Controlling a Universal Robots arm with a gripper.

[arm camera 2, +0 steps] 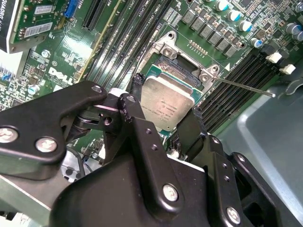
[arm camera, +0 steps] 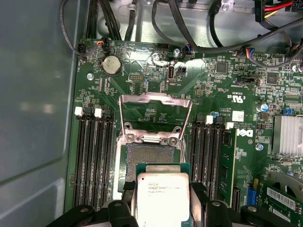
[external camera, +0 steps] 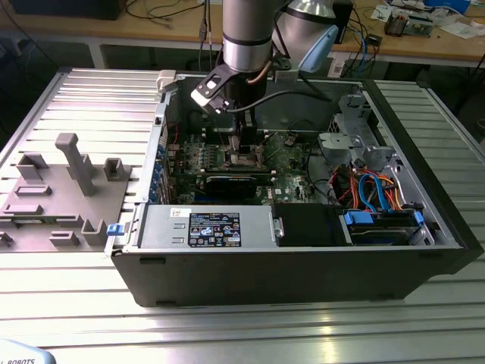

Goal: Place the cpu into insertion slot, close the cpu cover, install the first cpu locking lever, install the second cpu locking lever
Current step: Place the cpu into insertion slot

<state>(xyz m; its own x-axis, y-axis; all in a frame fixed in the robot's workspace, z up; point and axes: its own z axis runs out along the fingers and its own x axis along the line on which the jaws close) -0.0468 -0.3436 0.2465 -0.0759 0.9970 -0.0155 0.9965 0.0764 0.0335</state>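
The cpu [arm camera: 163,203] is gripped by its edges in the gripper [arm camera: 162,190] — held flat, partly over the slot [arm camera: 151,156], toward ten o'clock from the middle of the case [external camera: 303,277] in the exterior view — with the cover [arm camera: 155,98] swung open so it is bared.

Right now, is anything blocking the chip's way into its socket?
Nothing visible does. The gripper holds the chip above the bare socket, and the metal cover is swung open, away from it.
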